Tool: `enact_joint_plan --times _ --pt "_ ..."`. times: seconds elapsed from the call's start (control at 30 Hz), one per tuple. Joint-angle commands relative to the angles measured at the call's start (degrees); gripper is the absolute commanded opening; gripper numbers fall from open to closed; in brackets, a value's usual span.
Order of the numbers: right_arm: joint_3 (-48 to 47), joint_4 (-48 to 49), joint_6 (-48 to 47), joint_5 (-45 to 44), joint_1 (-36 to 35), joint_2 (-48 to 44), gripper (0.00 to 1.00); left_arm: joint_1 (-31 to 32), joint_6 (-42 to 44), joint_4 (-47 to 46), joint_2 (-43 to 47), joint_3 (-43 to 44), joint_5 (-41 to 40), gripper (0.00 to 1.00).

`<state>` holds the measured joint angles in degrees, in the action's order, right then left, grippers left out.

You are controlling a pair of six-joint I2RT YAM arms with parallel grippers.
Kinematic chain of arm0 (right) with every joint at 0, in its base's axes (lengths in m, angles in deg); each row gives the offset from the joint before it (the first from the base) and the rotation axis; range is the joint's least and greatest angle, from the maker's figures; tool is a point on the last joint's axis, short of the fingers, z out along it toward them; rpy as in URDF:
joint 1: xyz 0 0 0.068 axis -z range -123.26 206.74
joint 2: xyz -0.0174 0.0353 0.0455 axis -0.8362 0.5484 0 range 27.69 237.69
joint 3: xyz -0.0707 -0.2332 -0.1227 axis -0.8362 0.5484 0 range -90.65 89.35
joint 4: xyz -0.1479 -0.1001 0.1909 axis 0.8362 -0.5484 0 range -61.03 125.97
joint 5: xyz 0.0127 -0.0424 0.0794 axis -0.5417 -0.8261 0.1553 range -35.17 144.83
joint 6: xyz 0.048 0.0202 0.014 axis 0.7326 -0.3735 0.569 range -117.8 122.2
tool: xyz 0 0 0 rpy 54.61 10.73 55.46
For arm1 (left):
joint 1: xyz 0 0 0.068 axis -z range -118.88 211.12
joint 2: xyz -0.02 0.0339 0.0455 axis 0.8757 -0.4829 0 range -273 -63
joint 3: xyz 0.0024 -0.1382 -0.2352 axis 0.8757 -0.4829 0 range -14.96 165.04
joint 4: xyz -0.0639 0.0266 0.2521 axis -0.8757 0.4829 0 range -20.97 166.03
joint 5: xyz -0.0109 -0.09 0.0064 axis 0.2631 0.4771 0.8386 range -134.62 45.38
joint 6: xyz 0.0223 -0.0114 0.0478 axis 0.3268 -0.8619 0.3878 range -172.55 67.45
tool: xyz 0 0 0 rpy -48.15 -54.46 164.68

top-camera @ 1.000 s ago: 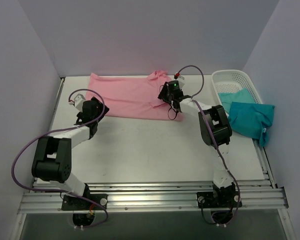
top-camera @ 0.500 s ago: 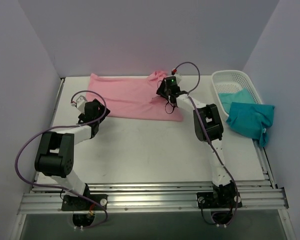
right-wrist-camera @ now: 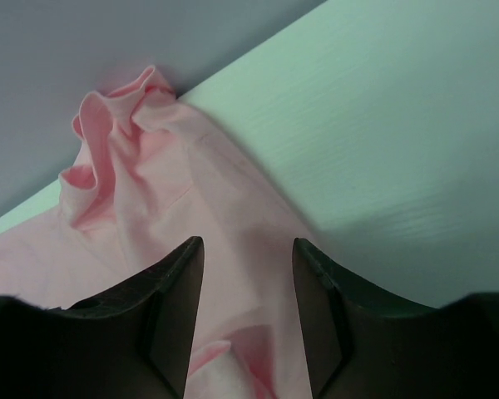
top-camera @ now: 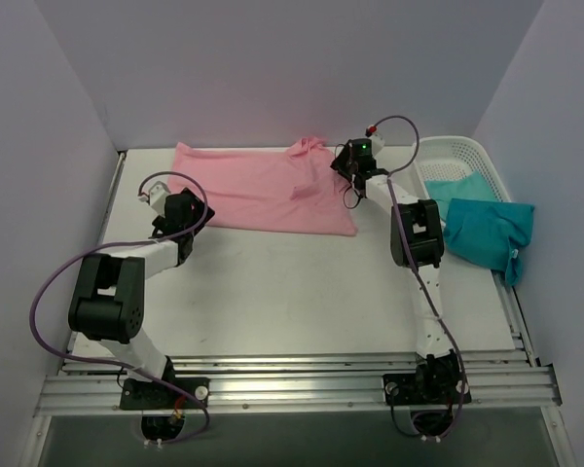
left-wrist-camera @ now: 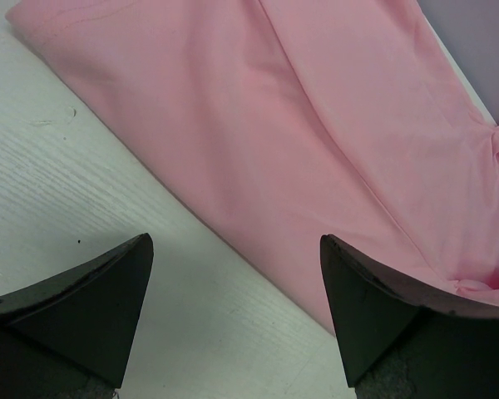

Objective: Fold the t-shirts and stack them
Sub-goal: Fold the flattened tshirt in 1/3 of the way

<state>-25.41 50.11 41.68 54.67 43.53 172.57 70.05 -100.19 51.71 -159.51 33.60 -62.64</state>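
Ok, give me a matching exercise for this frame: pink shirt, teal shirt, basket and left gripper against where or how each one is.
Things:
1. pink t-shirt
2. teal t-shirt
3. white basket
4. left gripper

Place or state:
A. jaws wide open, at the pink t-shirt's near edge
B. far right corner of the table
C. spread out along the table's far side
D. bunched at the basket's near end

Pairs: 1-C, 2-D, 3-B, 4-A.
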Motion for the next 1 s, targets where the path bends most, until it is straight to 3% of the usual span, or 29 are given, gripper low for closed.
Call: enact_joint_plan --times 0.0,0.23,0.3,0.33,0.43,0.57,0.67,0.73,0.83,0.97 --pt "-2.8 3.1 -0.5 -2.2 1.4 -2.7 0.43 0.1 1.1 -1.0 -0.1 3.0 -1.1 0.90" --pt "2.5 5.8 -3.6 -1.1 2.4 -11.8 0.53 -1.6 2.7 4.1 -1.8 12.2 0.1 0.92" --pt "1.7 5.6 -4.3 -0.5 2.7 -11.7 0.61 -2.8 2.9 6.9 -3.9 16.3 1.6 0.92" --pt "1.4 5.6 -4.5 1.9 2.8 -11.3 0.73 -3.4 2.9 8.4 -5.8 18.0 2.9 0.92" --pt "-0.7 6.3 -4.2 5.9 3.7 -8.6 0.88 -5.3 2.2 7.8 -8.8 21.6 4.5 0.92" --pt "-2.8 6.5 -1.4 9.6 4.9 -4.6 0.89 -7.0 2.5 10.8 -15.0 28.2 8.0 0.93" --pt "3.8 10.2 1.6 11.0 4.7 -6.2 0.87 -8.6 1.6 14.0 -19.0 32.7 10.6 0.92" --pt "9.9 14.2 2.4 11.2 3.6 -10.7 0.84 -8.7 0.4 12.3 -18.9 30.7 12.0 0.92" --pt "21.5 18.6 2.9 10.0 2.1 -18.4 0.69 -8.7 -1.0 9.2 -15.5 24.9 11.6 0.92" --pt "35.1 16.9 4.6 6.4 1.3 -31.0 0.73 -7.3 -4.4 7.8 -9.0 16.1 10.6 0.91"
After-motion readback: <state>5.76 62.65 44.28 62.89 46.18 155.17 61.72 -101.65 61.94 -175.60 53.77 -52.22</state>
